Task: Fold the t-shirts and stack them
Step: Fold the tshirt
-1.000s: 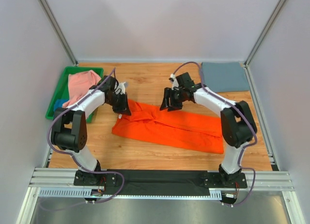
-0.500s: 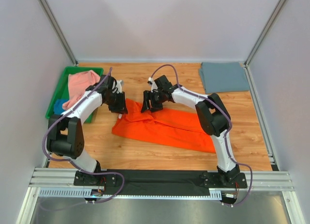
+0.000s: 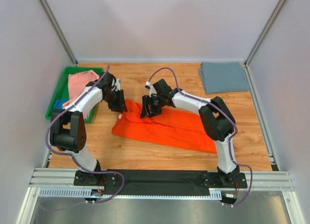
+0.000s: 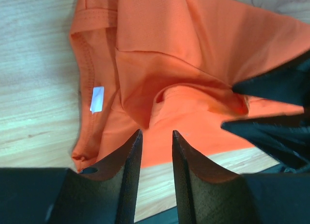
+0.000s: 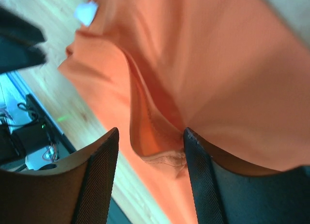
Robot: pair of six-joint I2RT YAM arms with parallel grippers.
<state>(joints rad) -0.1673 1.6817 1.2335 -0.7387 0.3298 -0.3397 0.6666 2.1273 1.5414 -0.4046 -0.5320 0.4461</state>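
bright orange cloth t-shirt [image 3: 169, 127] lies rumpled on the wooden counter [image 3: 145, 78], just right of the green plastic tray [image 3: 60, 86]. the left gripper [image 4: 156, 133] hangs over its collar end nearest the tray, jaws narrowly apart and pinching nothing. the right gripper [image 5: 150, 132], farther from the tray, stands wide astride a raised fold. a salmon pink t-shirt [image 3: 80, 83] drapes over the tray.
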